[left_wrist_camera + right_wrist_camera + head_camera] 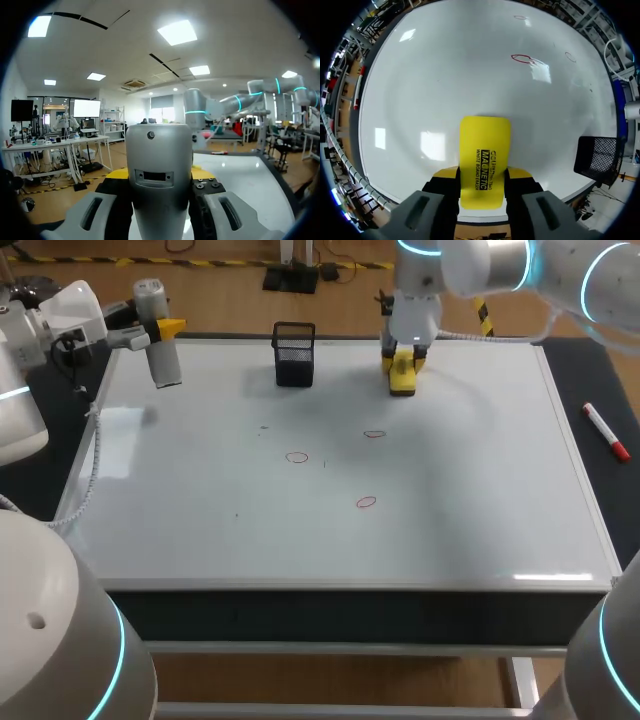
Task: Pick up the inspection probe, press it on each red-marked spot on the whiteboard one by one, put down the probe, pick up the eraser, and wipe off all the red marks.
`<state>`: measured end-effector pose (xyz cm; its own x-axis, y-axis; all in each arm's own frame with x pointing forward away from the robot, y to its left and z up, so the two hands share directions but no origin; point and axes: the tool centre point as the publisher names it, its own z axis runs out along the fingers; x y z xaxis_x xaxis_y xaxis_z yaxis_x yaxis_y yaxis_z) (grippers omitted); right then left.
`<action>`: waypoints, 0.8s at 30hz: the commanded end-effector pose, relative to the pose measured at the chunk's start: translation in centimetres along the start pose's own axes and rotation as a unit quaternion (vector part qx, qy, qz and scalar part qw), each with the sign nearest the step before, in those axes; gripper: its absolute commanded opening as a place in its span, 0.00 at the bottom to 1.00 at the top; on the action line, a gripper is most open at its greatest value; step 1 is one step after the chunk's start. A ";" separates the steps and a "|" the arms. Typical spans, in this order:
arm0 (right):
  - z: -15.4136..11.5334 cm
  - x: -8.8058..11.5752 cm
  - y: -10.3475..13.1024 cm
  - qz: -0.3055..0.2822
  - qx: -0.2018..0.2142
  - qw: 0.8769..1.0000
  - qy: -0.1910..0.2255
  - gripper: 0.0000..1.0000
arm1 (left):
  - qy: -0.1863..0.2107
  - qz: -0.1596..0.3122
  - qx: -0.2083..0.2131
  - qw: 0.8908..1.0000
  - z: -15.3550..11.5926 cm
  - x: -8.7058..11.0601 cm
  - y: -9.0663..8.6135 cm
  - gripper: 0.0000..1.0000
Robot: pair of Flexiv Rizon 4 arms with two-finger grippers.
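Note:
My left gripper is shut on the grey cylindrical inspection probe, held in the air above the whiteboard's far left corner. In the left wrist view the probe fills the space between the yellow tips. At the back of the board, my right gripper stands over the yellow eraser. In the right wrist view its fingers press both long sides of the eraser, which lies flat on the board. Three red ovals mark the board's middle.
A black mesh basket stands at the back of the board, left of the eraser, and shows beside the right gripper as basket. A red marker pen lies on the dark table off the board's right edge.

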<state>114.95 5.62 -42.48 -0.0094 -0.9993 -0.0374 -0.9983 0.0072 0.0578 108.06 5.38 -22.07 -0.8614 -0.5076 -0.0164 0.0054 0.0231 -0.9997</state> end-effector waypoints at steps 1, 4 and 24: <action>-1.6 0.1 0.4 0.002 0.005 1.000 0.008 0.00 | -0.001 0.001 0.003 1.000 0.1 0.0 0.1 0.00; -2.6 0.4 0.7 0.018 0.007 1.000 0.011 0.00 | -0.001 0.001 0.003 1.000 0.1 0.0 0.1 0.00; -6.5 10.2 2.8 0.227 0.031 0.973 -0.011 0.00 | -0.001 0.001 0.003 1.000 0.1 0.0 0.1 0.00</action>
<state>114.37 -2.76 -37.04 -0.4460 -0.8949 -0.0183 -0.8947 0.4451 0.0388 108.05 5.39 -22.08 -0.8614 -0.5076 -0.0163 0.0053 0.0231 -0.9997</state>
